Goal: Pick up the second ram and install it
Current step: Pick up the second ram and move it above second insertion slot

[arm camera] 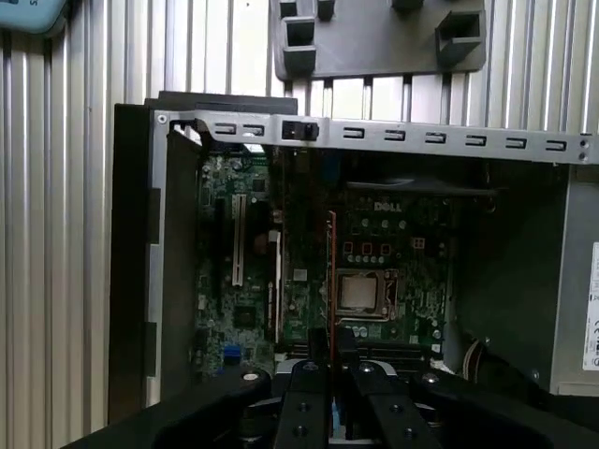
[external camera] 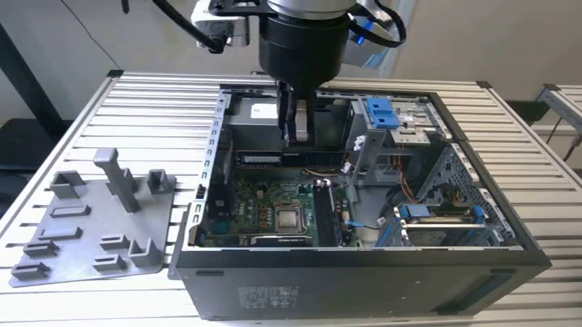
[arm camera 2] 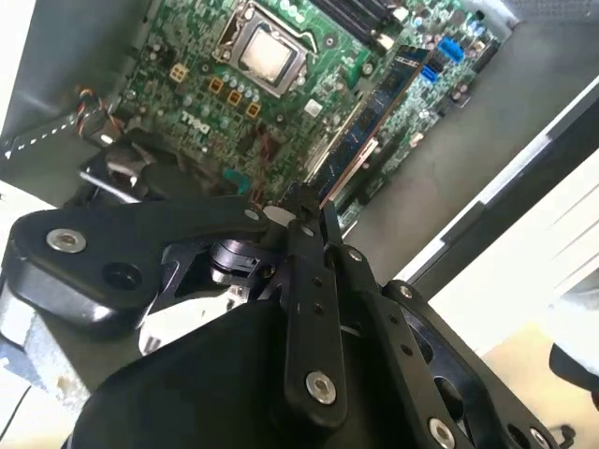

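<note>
In the exterior view, the grey holder plate (external camera: pixel 91 225) is lying at nine o'clock from the open computer case (external camera: pixel 364 286). Farther back, the gripper (external camera: pixel 298 139) is pinching the second ram (external camera: pixel 264 159) over the motherboard (external camera: pixel 250 204), at twelve o'clock from the processor (external camera: pixel 291 219).

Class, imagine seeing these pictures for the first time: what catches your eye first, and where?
The open computer case dominates the slatted table, its green motherboard exposed. Above the board the gripper clamps the second ram, a long dark stick. At the exterior view's left lies the grey holder plate.
</note>
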Controlling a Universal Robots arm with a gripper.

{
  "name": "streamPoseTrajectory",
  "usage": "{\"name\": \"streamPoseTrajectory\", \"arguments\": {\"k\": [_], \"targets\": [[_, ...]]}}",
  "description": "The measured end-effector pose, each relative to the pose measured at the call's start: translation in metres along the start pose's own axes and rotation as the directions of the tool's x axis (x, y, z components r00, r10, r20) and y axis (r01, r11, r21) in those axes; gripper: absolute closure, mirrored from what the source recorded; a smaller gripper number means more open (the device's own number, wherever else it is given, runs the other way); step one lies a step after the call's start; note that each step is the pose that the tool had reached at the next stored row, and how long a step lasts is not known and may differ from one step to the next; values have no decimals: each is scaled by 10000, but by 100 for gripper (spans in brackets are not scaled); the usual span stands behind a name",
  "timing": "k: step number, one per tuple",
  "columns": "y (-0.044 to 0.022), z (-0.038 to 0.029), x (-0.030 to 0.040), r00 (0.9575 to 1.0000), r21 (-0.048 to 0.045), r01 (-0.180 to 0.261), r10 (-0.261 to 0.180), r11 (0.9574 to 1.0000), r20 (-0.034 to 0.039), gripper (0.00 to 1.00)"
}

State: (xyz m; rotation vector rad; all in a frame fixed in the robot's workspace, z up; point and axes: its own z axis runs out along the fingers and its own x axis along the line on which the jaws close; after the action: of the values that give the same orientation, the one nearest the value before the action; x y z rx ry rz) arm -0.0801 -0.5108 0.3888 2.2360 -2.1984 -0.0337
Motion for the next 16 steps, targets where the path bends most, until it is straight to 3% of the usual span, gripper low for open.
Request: {"name": "streamPoseTrajectory", "arguments": {"k": [16], "targets": [[-662, -13, 11, 10000, -45, 0, 0, 10000, 2, 86]]}}
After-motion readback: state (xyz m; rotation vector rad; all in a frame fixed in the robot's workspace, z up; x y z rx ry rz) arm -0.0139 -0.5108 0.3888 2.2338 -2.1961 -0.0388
